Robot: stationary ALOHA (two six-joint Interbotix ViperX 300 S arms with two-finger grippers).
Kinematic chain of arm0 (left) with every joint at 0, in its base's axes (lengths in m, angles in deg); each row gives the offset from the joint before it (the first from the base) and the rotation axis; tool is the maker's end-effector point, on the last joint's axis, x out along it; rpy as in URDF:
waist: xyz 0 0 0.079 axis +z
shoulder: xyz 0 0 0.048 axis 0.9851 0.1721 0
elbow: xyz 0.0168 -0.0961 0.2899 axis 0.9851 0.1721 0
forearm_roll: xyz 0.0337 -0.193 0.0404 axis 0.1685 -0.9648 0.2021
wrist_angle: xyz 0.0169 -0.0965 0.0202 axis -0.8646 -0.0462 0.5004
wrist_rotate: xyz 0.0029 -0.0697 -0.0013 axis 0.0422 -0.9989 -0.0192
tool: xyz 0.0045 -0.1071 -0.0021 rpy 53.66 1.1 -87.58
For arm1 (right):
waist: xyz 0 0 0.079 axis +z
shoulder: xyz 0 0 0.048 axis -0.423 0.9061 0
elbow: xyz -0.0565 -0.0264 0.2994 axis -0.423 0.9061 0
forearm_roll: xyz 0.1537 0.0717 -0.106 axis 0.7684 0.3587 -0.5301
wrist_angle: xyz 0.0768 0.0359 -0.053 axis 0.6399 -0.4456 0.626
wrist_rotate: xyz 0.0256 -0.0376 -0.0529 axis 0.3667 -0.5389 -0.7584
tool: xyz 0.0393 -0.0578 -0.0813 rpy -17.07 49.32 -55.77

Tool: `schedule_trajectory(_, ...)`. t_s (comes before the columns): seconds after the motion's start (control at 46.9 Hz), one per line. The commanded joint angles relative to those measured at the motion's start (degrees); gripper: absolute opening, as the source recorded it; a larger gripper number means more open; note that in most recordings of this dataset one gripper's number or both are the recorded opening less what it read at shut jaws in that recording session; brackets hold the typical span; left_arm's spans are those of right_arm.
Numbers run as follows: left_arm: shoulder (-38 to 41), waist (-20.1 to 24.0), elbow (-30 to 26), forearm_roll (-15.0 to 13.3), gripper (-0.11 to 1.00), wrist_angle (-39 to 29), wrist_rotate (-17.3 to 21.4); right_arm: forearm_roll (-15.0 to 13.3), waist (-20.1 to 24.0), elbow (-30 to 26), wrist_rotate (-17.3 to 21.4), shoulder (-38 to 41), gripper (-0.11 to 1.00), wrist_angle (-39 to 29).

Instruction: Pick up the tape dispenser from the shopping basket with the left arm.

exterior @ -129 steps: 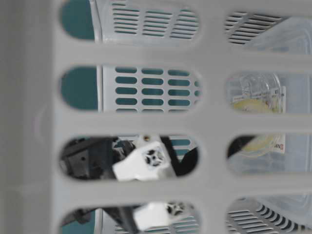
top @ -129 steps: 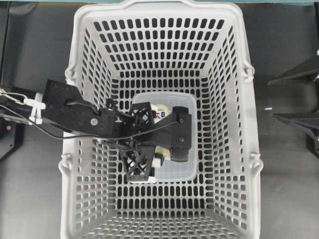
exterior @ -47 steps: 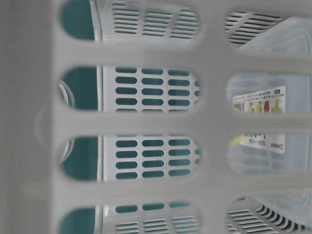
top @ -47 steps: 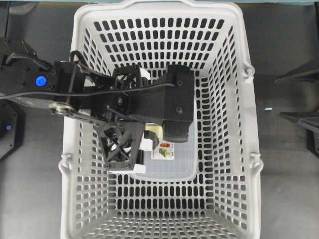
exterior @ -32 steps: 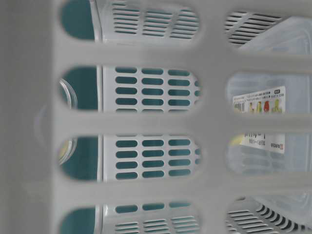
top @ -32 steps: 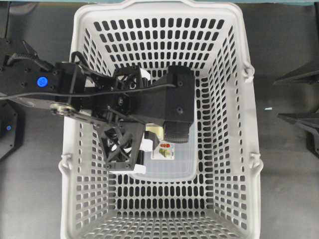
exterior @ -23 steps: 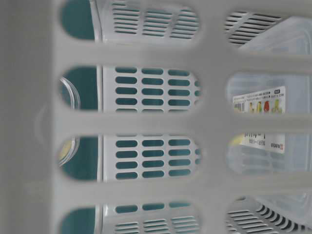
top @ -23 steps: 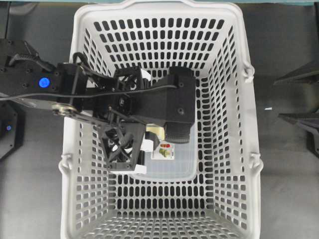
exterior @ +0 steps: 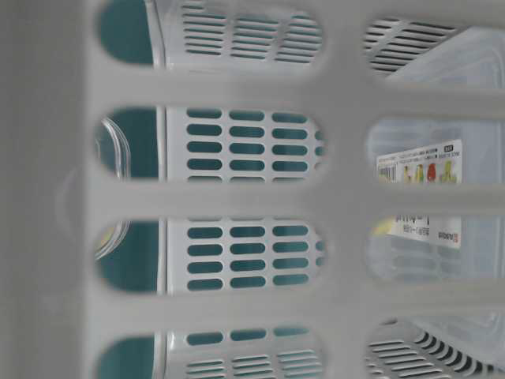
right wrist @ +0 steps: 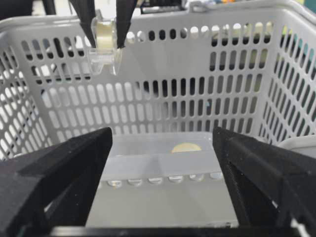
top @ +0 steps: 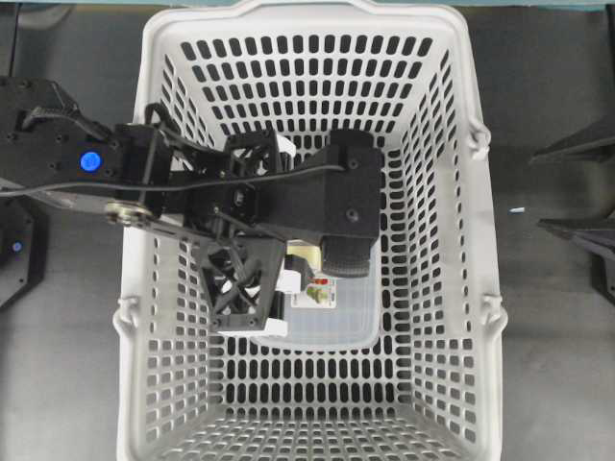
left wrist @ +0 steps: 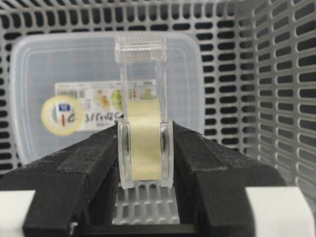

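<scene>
The tape dispenser (left wrist: 143, 74), a narrow clear pack with a cream-yellow roll, stands upright between the black pads of my left gripper (left wrist: 144, 148), which is shut on its roll end. From the right wrist view the tape dispenser (right wrist: 104, 47) hangs in the left gripper (right wrist: 104, 27) high over the shopping basket (right wrist: 197, 79), near rim height. From overhead the left arm (top: 317, 206) reaches in over the shopping basket (top: 432, 144) and hides the pack. My right gripper (right wrist: 163, 182) is wide open, holding nothing.
A translucent rounded plastic box (top: 346, 322) with a printed label lies on the basket floor, below the held pack; the same box (left wrist: 49, 64) fills the left wrist view. Slotted basket walls (left wrist: 276, 98) close in on all sides.
The left arm has lifted the tape dispenser off the box and shifted slightly right. At table level a clear edge with a yellow patch creeps in from the left. The right gripper is unchanged.
</scene>
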Motion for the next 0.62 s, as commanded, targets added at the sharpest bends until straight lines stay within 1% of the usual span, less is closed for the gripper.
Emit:
schedule_trajectory(0.0, -0.6, -0.1, -0.5, 0.3, 0.28, 0.3, 0.2, 0.2, 0.1, -0.4, 0.0, 0.3, 0.78, 0.3)
schedule_trajectory(0.598, -0.4, -0.2, -0.1, 0.2, 0.28, 0.4, 0.0, 0.2, 0.1, 0.3, 0.0, 0.3, 0.78, 0.5)
